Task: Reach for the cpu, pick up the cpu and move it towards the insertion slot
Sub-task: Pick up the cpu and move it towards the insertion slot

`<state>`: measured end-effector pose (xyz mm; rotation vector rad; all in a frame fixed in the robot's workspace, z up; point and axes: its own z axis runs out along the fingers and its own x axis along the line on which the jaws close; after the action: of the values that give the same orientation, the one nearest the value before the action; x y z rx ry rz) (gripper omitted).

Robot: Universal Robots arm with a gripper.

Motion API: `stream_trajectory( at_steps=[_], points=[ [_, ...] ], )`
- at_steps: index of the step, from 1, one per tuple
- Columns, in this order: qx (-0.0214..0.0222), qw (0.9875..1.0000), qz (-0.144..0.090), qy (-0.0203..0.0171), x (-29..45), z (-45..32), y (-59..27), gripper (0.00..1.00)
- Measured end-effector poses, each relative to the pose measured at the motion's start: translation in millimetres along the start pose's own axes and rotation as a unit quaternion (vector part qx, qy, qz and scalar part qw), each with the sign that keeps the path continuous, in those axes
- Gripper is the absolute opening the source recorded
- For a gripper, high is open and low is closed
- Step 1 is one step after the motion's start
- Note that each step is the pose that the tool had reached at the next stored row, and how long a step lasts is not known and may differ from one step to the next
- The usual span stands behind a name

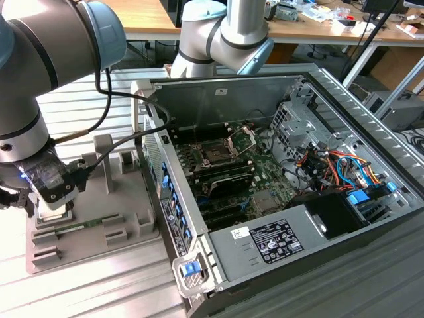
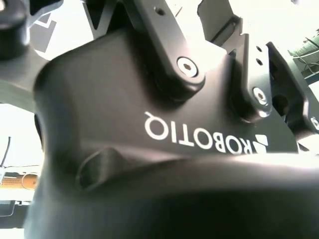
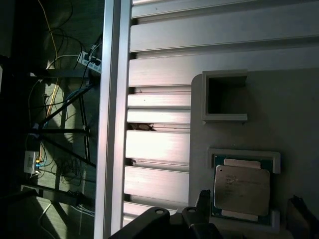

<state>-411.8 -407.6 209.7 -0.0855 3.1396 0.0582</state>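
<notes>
First wrist view: the gripper [image 3: 249, 215] hangs just above the cpu [image 3: 241, 188], its 2 dark fingers [image 3: 203, 200] spread apart, 1 on each side of the chip and neither clearly touching it. The cpu lies flat, silvery top up, in a shallow framed recess of the grey tray [image 3: 279, 99], beside a small square pocket [image 3: 224, 97]. The tray rests on a ribbed aluminium table [image 3: 159, 144]. In the exterior view the arm's wrist [image 1: 40, 175] sits low over the tray at that view's left. The insertion slot [image 1: 215, 154], its metal frame raised, lies well apart inside the open computer case [image 1: 218, 96], on the green board.
</notes>
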Motion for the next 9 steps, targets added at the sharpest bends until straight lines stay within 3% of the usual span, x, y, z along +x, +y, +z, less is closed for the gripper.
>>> stream_trajectory(
  at_steps=[6, 9],
  points=[
    [-0.0048, 1.0, -0.003, -0.0002, 0.1, 3.7, -0.1, 0.66],
    [-0.0048, 0.9999, -0.012, 0.0003, 0.1, 5.2, 0.5, 0.66]
  ],
)
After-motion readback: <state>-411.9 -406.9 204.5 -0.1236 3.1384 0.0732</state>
